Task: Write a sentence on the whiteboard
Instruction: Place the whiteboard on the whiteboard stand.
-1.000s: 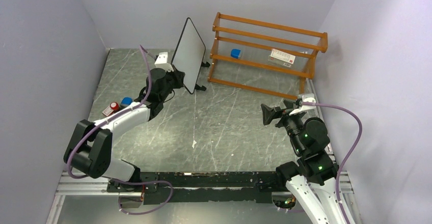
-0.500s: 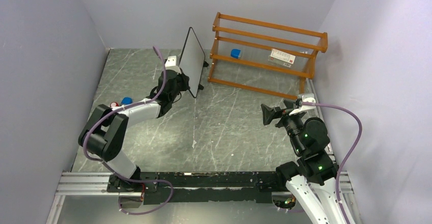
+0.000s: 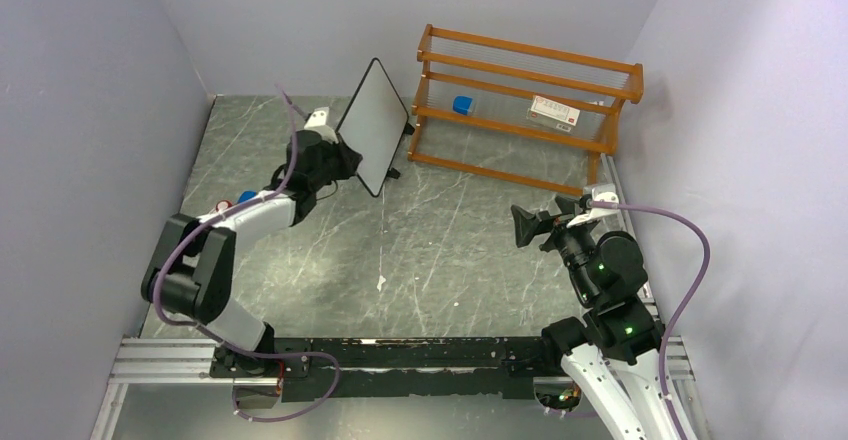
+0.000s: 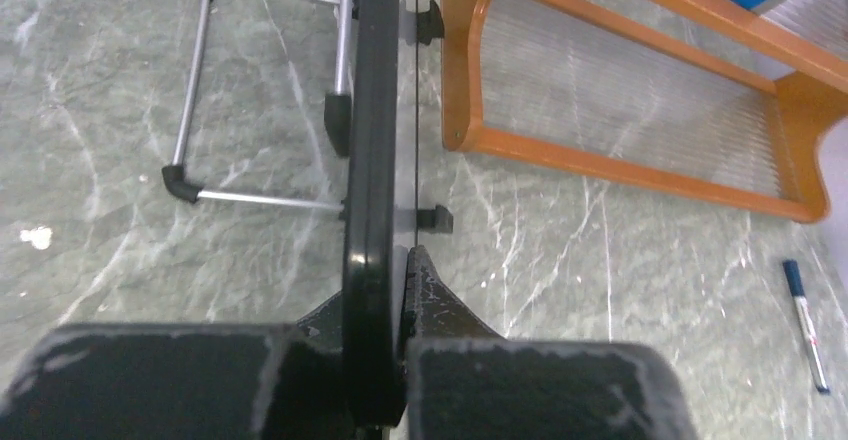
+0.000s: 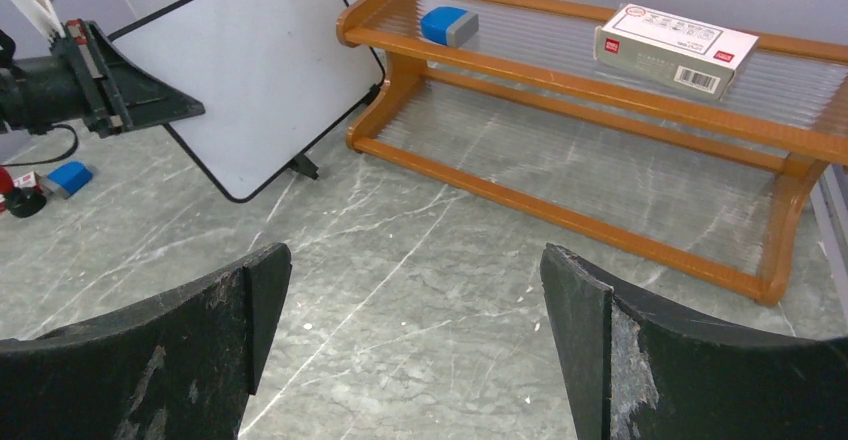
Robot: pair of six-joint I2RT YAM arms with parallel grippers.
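My left gripper [image 3: 340, 150], clamped shut on the whiteboard's [image 3: 375, 125] edge, has swung it face-out again at upper centre beside the orange rack [image 3: 500, 175], still blank for writing, while my right gripper [image 3: 522, 225] gapes empty.

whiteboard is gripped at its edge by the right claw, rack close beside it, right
No. The left claw grips the whiteboard at its edge, shut on the black frame, as the left wrist view shows; the right claw is open and empty. The orange wooden rack does stand close beside it.
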